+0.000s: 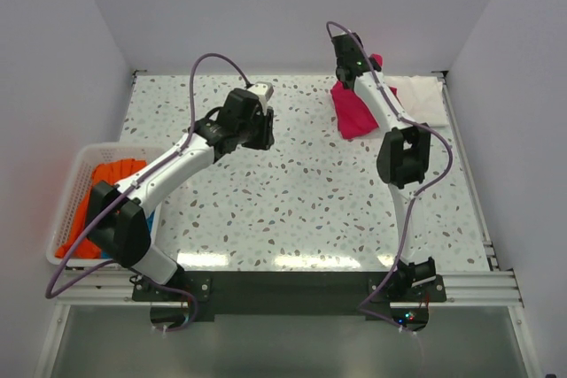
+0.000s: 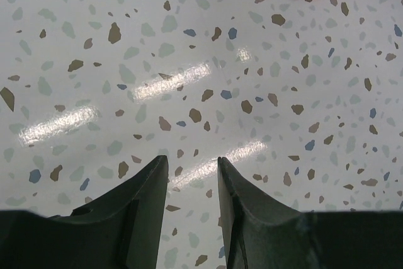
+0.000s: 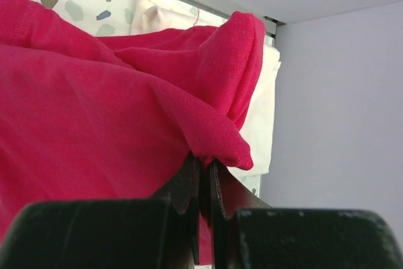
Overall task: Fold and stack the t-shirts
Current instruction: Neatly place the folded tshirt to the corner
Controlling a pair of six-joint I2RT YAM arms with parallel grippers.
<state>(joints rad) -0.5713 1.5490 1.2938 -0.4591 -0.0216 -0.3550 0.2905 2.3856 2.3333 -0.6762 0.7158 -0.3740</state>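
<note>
At the counter's (image 1: 310, 201) near left edge, an orange t-shirt (image 1: 113, 174) is seen lying in a white basket (image 1: 64, 219). Farther out, the left gripper (image 2: 192, 163) is parted and empty over the speckled surface. At the far right, the magenta t-shirt (image 3: 94, 105) is pinched by the clenched right gripper (image 3: 203, 167), just beside a white t-shirt (image 1: 423, 99).

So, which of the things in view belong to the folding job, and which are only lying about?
Job: magenta-pink t-shirt, pinched in the shut right tool; white t-shirt in the far right corner; orange t-shirt in the basket; left tool, open and empty.
Lying about: the basket itself; the speckled table.
</note>
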